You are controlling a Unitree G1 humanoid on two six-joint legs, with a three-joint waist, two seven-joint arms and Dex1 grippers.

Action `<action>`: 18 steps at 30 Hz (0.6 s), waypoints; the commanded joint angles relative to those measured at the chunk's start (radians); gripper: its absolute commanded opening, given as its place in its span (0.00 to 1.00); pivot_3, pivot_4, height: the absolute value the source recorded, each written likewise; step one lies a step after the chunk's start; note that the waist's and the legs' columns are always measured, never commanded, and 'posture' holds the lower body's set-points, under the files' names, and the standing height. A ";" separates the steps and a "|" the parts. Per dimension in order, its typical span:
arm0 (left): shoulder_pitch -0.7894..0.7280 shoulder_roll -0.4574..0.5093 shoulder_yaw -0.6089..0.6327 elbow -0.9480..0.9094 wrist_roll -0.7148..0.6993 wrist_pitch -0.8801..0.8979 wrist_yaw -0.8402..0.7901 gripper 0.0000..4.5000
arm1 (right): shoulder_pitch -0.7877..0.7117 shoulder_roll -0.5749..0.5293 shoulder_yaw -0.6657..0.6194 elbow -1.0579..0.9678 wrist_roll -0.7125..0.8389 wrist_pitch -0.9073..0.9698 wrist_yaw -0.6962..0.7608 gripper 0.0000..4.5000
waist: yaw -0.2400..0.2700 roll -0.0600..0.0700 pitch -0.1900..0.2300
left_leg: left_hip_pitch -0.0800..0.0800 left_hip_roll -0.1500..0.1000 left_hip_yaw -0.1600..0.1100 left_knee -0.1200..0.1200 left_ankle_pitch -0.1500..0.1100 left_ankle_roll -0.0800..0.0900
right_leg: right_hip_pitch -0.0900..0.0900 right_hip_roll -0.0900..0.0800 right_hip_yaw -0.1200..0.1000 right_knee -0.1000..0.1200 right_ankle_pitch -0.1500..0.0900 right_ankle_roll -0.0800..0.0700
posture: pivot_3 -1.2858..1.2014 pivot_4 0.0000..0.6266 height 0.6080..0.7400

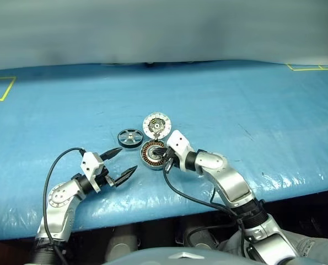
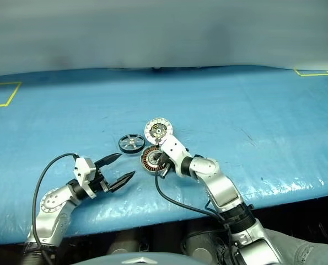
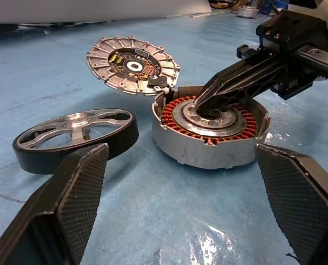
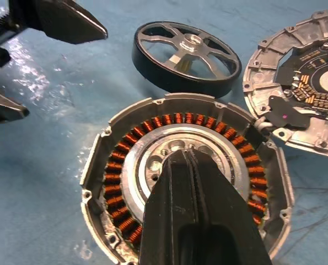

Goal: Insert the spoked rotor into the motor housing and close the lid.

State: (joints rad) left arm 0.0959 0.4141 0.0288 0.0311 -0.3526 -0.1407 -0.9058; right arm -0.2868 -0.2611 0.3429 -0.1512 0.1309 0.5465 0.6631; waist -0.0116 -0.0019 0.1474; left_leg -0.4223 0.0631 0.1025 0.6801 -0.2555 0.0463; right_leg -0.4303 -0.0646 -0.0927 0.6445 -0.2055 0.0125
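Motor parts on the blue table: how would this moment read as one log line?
right gripper: shut, tips in motor housing hub | left gripper: open, empty | spoked rotor: on table | lid: off

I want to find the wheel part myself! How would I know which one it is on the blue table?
Look at the blue table, near its middle, where three round metal parts sit close together. The spoked rotor is the one nearest the left hand. Its rim is black with shiny silver spokes, unlike the motor housing with orange wire, or the lid, a flat grey disc.
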 commanded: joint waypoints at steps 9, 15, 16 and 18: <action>-0.132 0.050 0.068 -0.040 0.009 0.104 0.121 1.00 | 0.042 0.004 -0.067 -0.130 0.127 -0.017 0.024 0.00 | 0.004 0.000 0.000 | -0.001 0.000 -0.001 0.000 0.000 0.000 | 0.000 0.001 0.000 -0.001 0.000 0.001 | 0.52 0.24 1.00; -0.257 0.092 0.039 0.026 0.061 0.187 0.149 0.73 | 0.069 -0.007 -0.060 -0.124 0.118 -0.029 0.007 0.00 | 0.000 0.000 0.000 | -0.001 0.000 0.000 0.001 0.000 0.000 | 0.000 0.001 0.000 -0.001 0.001 0.002 | 0.52 0.24 1.00; -0.290 0.089 0.035 0.040 0.055 0.223 0.152 0.64 | 0.071 -0.009 -0.060 -0.122 0.113 -0.032 0.001 0.00 | -0.001 0.000 0.000 | -0.001 0.000 0.000 0.001 0.000 0.000 | 0.000 0.002 0.000 -0.001 0.001 0.002 | 0.52 0.24 1.00; -0.336 0.098 0.014 0.059 0.057 0.295 0.141 0.51 | 0.074 -0.011 -0.058 -0.118 0.108 -0.037 -0.006 0.00 | 0.001 -0.001 0.000 | -0.001 0.000 -0.001 0.001 0.000 0.000 | 0.000 0.002 0.000 0.000 0.002 0.003 | 0.52 0.24 1.00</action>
State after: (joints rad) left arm -0.2101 0.4939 0.0544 0.0889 -0.3002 0.1032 -0.7593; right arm -0.2122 -0.2746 0.2941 -0.2477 0.2409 0.5316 0.6636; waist -0.0110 -0.0026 0.1479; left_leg -0.4237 0.0629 0.1018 0.6812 -0.2551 0.0459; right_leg -0.4301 -0.0616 -0.0923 0.6442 -0.2037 0.0158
